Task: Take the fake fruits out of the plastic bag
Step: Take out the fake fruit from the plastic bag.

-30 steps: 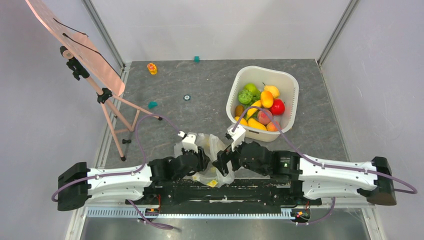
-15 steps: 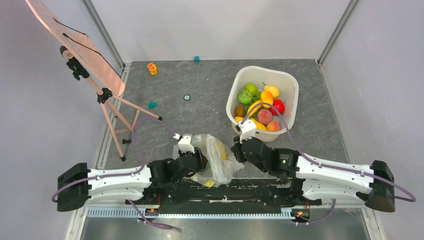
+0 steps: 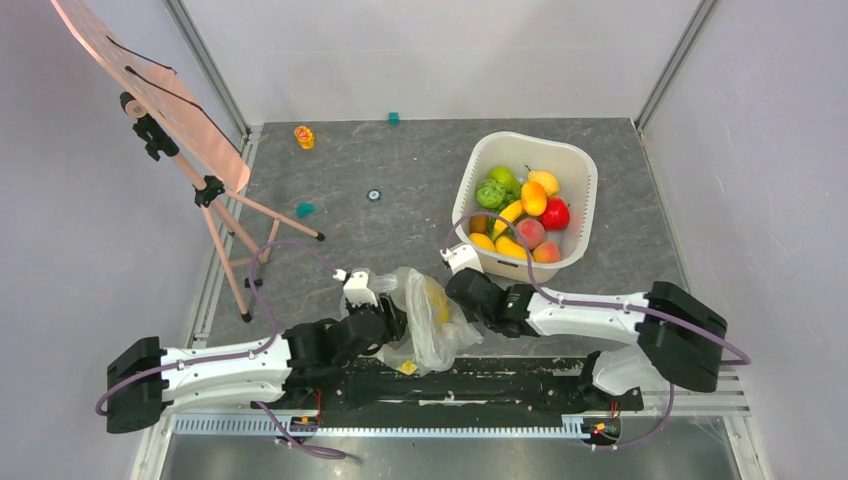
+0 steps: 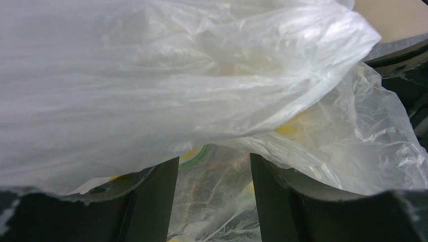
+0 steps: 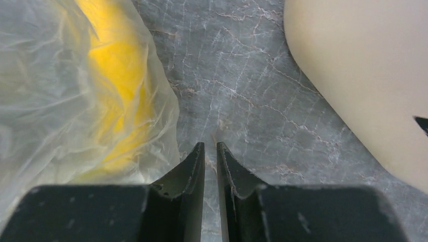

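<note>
crumpled plastic bag (image 3: 448, 338), yellow fruit (image 5: 121, 75) inside

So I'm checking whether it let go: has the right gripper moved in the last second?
Yes. In the top view the right gripper has drawn back off the bag toward the basin, jaws shut and empty.

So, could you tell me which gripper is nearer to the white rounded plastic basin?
Right. The right gripper sits beside the white plastic basin, not touching; the left gripper is farther left, beyond the see-through plastic bag.
</note>
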Robot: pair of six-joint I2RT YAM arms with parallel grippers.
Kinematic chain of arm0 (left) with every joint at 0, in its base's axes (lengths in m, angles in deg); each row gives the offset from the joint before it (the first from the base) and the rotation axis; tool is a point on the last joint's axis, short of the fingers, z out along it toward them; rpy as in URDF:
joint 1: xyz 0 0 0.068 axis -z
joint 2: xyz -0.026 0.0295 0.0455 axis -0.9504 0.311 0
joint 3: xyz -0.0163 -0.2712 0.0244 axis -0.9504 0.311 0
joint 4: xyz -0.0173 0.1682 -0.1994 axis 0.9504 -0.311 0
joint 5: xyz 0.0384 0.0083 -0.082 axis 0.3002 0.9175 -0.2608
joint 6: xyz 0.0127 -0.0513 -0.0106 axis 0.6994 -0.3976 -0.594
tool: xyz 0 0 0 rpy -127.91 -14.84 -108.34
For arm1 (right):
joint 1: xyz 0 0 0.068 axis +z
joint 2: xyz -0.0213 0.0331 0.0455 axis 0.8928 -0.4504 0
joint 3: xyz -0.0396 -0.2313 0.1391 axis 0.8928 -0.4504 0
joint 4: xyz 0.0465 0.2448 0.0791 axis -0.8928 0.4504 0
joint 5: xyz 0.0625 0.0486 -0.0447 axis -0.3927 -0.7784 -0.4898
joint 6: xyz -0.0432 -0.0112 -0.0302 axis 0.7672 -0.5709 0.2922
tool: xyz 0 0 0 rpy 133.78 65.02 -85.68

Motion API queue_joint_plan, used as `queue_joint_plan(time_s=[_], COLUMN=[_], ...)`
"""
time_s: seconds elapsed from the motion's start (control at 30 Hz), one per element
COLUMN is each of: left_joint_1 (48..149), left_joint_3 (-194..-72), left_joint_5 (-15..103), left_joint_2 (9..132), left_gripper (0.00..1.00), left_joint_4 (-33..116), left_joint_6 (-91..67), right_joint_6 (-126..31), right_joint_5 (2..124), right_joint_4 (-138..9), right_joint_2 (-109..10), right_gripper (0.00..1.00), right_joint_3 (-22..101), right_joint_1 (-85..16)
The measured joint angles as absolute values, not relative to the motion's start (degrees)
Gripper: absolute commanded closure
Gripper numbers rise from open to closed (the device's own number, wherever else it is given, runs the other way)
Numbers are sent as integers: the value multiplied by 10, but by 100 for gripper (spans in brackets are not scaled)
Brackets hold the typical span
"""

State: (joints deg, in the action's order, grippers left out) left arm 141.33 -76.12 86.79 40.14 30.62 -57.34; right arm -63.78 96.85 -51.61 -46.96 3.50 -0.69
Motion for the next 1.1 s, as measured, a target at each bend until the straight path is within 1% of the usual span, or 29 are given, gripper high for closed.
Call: queue_joint_plan(time_s=[0.23,0.53,1.1], left_joint_1=[1398,1380,1345], left_joint_3=[-761,-762,-778], left_joint_5=[868,864,831], left_joint_2=[415,453,477], left_gripper=[38,39,40], left_joint_4=[300,299,328], left_joint_6=[-574,-574,-568], right_joint_6=[-615,-609,-624], right_joint_5=[964,918,827], right_joint_4=[-590,-688,-762], right_joint_2=[-531,-543,-564], right_gripper=[86,86,89], right_joint_3=[37,27,-16], right_joint_1=[-18,-20,-20])
